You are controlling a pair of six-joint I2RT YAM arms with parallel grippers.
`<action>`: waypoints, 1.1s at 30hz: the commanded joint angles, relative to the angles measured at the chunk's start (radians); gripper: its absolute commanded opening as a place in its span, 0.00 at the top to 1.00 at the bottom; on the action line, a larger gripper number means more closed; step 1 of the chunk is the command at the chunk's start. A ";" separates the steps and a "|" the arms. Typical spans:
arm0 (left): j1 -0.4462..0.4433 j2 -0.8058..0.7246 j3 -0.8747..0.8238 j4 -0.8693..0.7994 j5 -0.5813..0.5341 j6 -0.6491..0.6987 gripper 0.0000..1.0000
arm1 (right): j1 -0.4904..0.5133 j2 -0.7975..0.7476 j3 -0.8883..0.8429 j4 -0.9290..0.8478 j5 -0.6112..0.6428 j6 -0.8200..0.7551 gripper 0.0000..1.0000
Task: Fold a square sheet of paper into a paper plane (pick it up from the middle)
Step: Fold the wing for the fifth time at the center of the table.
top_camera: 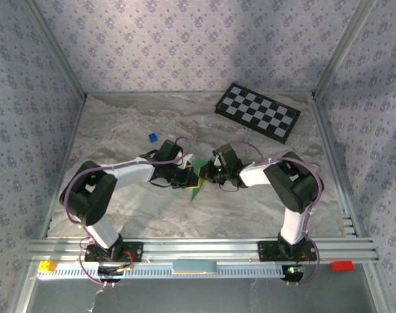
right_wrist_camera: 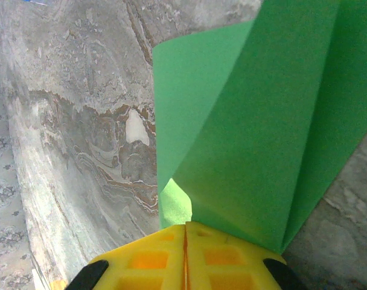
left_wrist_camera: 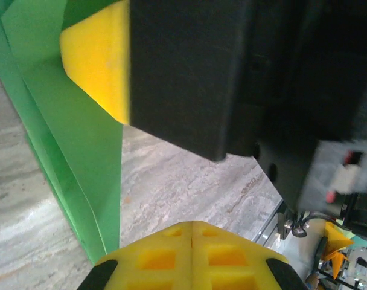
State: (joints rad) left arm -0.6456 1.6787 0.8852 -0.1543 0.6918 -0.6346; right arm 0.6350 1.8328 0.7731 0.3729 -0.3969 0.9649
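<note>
The square sheet of paper (top_camera: 197,186) is bright green and folded into creased layers, its pointed tip towards the near edge. It hangs between the two grippers at mid-table. My right gripper (top_camera: 210,172) is shut on it; in the right wrist view the paper (right_wrist_camera: 262,121) fans out straight from the closed yellow jaws (right_wrist_camera: 185,228). My left gripper (top_camera: 190,173) sits just left of it. In the left wrist view the left gripper (left_wrist_camera: 192,225) has its jaws pressed together with nothing between them, the paper (left_wrist_camera: 69,133) stands to the left, and a yellow finger (left_wrist_camera: 96,66) of the right gripper lies against the paper.
A black-and-white checkerboard (top_camera: 258,112) lies at the back right. A tiny blue block (top_camera: 152,137) rests behind the left arm. Patterned walls close three sides. An aluminium rail (top_camera: 198,248) runs along the near edge, with a yellow block (top_camera: 47,266) and a red block (top_camera: 342,265).
</note>
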 commanded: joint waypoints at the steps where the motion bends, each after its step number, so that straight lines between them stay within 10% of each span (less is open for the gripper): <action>1: -0.012 0.037 0.036 0.035 0.033 -0.023 0.98 | 0.009 0.059 -0.023 -0.136 0.051 0.003 0.90; 33: -0.036 0.097 -0.105 0.064 0.007 -0.034 1.00 | 0.004 0.059 -0.033 -0.147 0.056 0.000 0.90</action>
State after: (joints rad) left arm -0.6697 1.7885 0.8211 -0.0597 0.6842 -0.6575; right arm 0.6350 1.8328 0.7731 0.3721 -0.3969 0.9649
